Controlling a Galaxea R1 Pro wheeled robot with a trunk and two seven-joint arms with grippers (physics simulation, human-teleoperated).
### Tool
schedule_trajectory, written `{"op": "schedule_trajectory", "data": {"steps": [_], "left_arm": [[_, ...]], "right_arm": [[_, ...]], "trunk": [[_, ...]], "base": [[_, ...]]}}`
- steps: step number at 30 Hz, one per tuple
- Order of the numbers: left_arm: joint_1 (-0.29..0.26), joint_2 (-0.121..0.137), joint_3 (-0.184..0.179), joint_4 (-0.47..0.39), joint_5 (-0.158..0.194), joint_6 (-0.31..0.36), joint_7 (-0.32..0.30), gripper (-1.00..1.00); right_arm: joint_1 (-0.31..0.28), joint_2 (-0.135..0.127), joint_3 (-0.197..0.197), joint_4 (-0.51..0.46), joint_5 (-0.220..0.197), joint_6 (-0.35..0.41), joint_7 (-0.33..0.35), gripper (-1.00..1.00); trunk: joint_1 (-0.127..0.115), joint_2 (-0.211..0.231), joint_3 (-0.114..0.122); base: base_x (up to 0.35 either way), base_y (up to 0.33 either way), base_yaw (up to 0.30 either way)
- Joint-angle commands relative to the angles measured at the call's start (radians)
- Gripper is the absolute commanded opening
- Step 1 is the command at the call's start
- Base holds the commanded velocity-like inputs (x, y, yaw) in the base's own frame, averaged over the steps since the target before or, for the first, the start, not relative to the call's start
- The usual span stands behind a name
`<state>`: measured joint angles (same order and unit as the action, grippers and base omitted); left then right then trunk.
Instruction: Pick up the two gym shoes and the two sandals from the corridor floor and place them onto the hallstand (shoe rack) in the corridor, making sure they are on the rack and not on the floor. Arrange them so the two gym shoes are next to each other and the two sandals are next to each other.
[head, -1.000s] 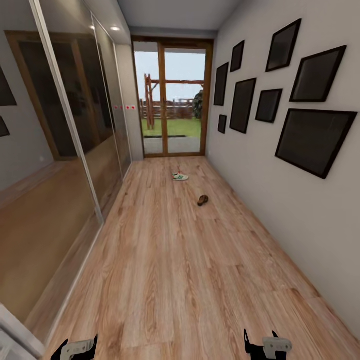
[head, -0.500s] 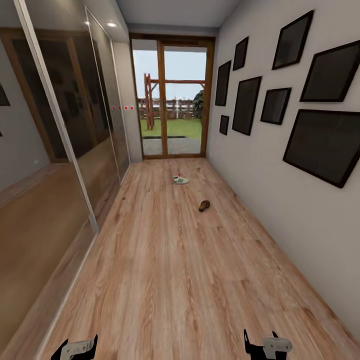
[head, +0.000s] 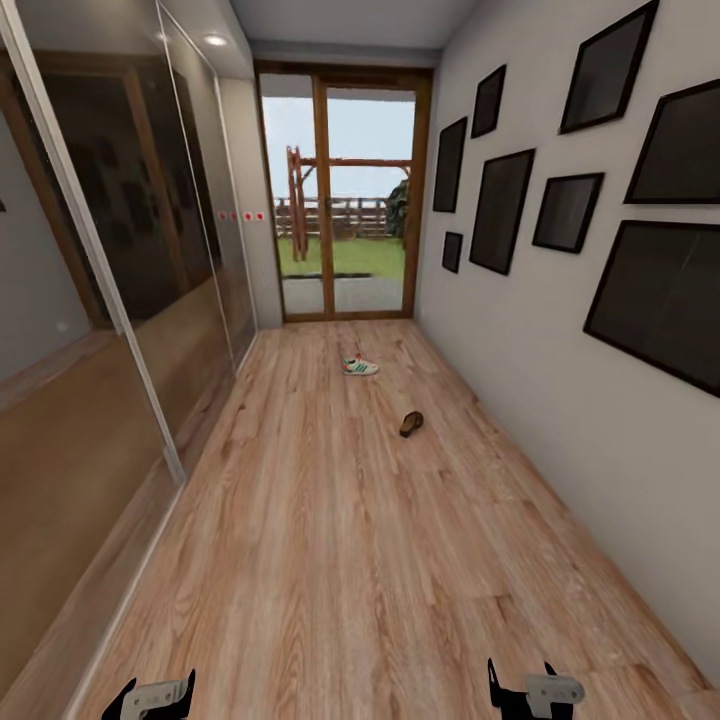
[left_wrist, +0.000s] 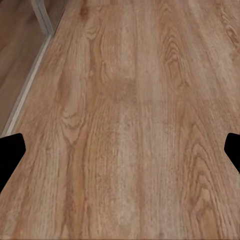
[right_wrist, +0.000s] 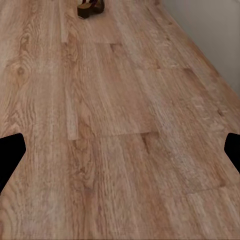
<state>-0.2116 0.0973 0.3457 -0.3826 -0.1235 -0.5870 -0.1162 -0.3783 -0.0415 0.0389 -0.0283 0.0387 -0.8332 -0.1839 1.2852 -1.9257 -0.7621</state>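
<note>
One white gym shoe (head: 360, 366) with green stripes lies on the corridor floor (head: 340, 560) far ahead, near the glass door. A dark brown sandal (head: 411, 423) lies closer and to the right; its edge also appears in the right wrist view (right_wrist: 90, 8). My left gripper (head: 155, 697) and right gripper (head: 525, 690) hang low at the near edge of the head view, far from both. Each is open and empty, with dark fingertips (left_wrist: 10, 150) (right_wrist: 10, 152) spread wide over bare planks. The hallstand is out of view.
A dark glass-fronted wardrobe (head: 110, 300) runs along the left wall. The right wall (head: 560, 400) carries several black picture frames. A wood-framed glass door (head: 340, 200) closes the far end, with a garden behind it.
The camera has advanced down the corridor: the shoe and sandal sit slightly lower and nearer in view, and the wardrobe panels have slid past on the left. Both grippers hold the same pose.
</note>
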Motion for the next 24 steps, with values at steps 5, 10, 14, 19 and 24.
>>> {"op": "schedule_trajectory", "data": {"steps": [5, 10, 14, 19, 24], "left_arm": [[-0.001, -0.001, 0.009, 0.001, -0.010, -0.004, -0.005, 1.00], [-0.001, -0.001, 0.009, 0.001, -0.010, -0.004, -0.005, 1.00], [-0.001, -0.001, 0.009, 0.001, -0.010, -0.003, -0.005, 1.00], [-0.001, -0.001, 0.009, 0.001, -0.010, -0.003, -0.005, 1.00], [-0.001, -0.001, 0.009, 0.001, -0.010, -0.003, -0.005, 1.00]], "right_arm": [[-0.001, 0.000, 0.004, 0.000, 0.004, -0.001, -0.008, 1.00], [-0.001, 0.000, 0.004, 0.001, 0.004, -0.001, -0.008, 1.00], [-0.001, 0.000, 0.004, 0.001, 0.004, -0.001, -0.008, 1.00], [-0.001, 0.000, 0.004, 0.001, 0.004, -0.001, -0.008, 1.00], [-0.001, 0.000, 0.004, 0.001, 0.004, -0.001, -0.008, 1.00]], "trunk": [[0.000, 0.000, -0.001], [0.000, 0.000, -0.001], [0.000, 0.000, -0.001], [0.000, 0.000, -0.001], [0.000, 0.000, -0.001]], "base": [[0.337, 0.000, 0.000], [0.337, 0.000, 0.000], [0.337, 0.000, 0.000], [0.337, 0.000, 0.000], [0.337, 0.000, 0.000]]}}
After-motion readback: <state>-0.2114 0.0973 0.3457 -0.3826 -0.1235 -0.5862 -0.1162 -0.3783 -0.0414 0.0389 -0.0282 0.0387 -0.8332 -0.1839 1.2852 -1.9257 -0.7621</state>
